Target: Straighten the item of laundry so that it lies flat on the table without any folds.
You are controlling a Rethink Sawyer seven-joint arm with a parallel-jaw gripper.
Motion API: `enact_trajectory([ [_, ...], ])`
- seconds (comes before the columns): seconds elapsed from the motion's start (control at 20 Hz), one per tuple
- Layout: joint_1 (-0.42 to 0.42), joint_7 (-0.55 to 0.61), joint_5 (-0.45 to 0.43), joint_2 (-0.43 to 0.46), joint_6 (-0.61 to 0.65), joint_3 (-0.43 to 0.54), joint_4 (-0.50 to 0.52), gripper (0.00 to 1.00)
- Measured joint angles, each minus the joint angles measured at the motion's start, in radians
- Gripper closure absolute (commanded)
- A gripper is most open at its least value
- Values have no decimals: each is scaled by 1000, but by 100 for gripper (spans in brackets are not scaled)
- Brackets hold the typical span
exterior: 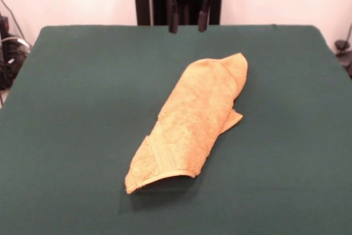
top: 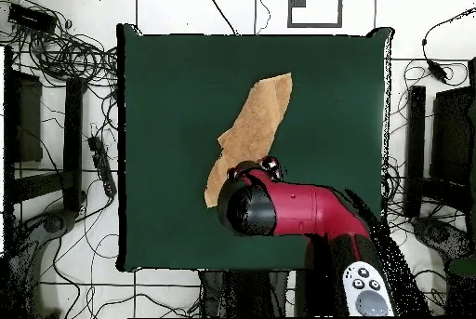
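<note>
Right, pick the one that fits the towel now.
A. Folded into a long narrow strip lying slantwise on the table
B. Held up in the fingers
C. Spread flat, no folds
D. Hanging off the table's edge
A: the towel lies doubled over itself in a long slanted strip, wholly on the table, while the gripper hangs apart from it with its fingers spread and empty.

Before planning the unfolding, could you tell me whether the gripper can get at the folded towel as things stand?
Probably yes: the gripper hangs open above one end of the towel, and nothing lies between it and the towel.
</note>
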Motion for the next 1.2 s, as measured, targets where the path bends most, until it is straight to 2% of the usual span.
enact_trajectory([
  [0.4, 34, 0, 12, 2, -120, -8, -122, 0],
  [0.7, 90, 0, 48, 64, -123, -26, -254, 0],
  [1.0, 82, 0, 90, 140, -123, -26, -359, 0],
  [1.05, 76, 0, 100, 162, -123, -26, -383, 100],
  [1.2, 72, 0, 108, 181, -123, -27, -402, 100],
])
